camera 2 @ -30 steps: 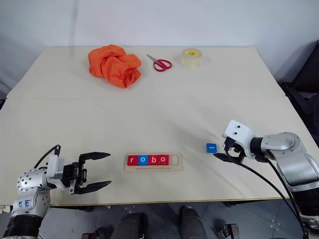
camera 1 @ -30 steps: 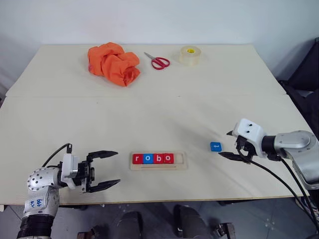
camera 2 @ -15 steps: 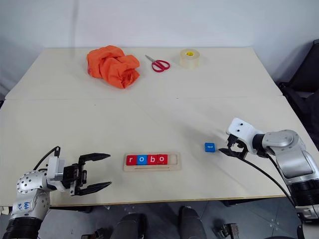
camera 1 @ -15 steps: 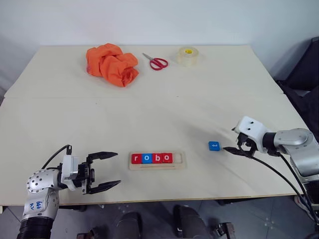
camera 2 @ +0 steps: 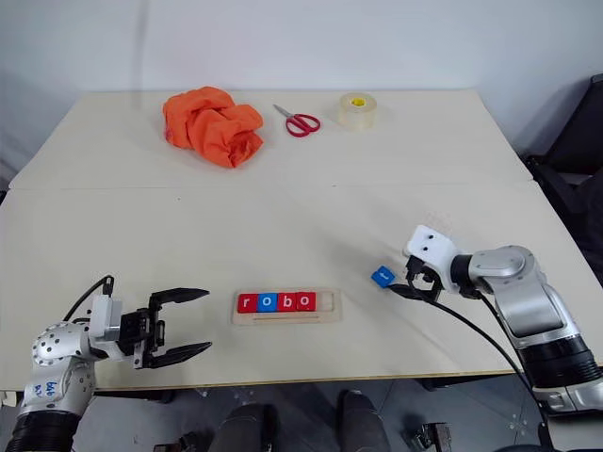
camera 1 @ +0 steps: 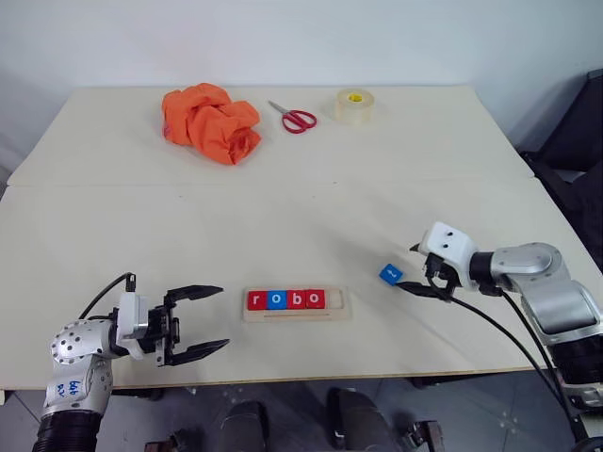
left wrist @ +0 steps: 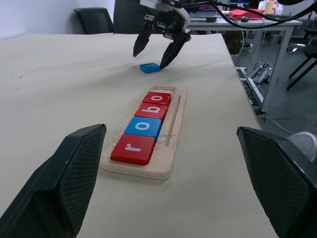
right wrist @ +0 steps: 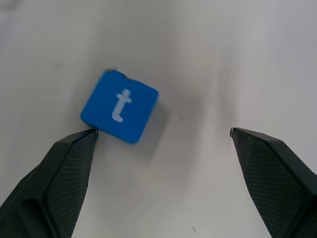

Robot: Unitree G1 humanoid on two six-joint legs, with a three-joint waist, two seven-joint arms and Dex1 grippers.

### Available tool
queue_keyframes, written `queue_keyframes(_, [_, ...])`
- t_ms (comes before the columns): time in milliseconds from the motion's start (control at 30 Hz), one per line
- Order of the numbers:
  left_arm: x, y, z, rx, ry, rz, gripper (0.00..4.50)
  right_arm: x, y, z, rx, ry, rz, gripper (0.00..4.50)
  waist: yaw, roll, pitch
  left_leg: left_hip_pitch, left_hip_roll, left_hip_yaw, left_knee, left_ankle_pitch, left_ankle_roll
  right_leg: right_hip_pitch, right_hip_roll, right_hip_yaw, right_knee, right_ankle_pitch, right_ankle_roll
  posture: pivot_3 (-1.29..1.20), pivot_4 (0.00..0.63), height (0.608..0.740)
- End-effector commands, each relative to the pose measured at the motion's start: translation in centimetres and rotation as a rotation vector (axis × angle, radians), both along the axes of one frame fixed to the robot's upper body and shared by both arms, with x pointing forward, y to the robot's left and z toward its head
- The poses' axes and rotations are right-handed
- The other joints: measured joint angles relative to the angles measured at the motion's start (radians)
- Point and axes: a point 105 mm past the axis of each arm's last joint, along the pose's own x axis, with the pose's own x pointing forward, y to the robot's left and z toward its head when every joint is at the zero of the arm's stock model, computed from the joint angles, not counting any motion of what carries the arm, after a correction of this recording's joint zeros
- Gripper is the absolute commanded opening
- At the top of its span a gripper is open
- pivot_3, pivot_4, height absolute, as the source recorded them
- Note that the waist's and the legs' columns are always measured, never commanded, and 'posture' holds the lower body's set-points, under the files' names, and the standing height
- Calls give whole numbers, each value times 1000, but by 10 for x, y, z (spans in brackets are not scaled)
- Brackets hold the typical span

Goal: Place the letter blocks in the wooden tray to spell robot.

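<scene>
We've got r, o, b, o sitting in the wooden tray, last slot bare. The blue t block lies on the bench, right by our wide-apart right pincer. Left pincer gapes too.

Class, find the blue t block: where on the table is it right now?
The t block lies flat on the table, right of the tray, which holds r, o, b, o. The right gripper is just beside it, fingers open.

Left gripper level, right gripper angled down, jaws apart.
</scene>
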Motion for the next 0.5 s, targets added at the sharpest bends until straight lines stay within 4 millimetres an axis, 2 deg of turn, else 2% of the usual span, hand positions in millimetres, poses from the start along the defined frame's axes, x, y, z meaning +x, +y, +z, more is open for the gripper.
queue_keyframes(33, [0, -3, 4, 4, -32, -6, 4500, -4, 12, 8, 37, -16, 5, 4484, 1, 0, 0, 0, 0, 0, 0, 0, 0, 0, 0, 0, 0, 0, 0, 0, 150, 740])
queue_keyframes(300, [-2, -3, 2, -1, -29, 3, 4500, -14, 13, 7, 110, -38, -184, 4484, 2, 0, 0, -1, -1, 0, 0, 0, 0, 0, -1, 0, -1, 0, 0, 0, 150, 740])
queue_keyframes(500, [0, -4, 2, -2, -28, -1, 4500, -12, 8, 10, 192, -97, -374, 4484, 1, 0, 0, -1, -1, -1, 0, 0, 0, 0, -2, 0, 0, 0, 0, 0, 150, 740])
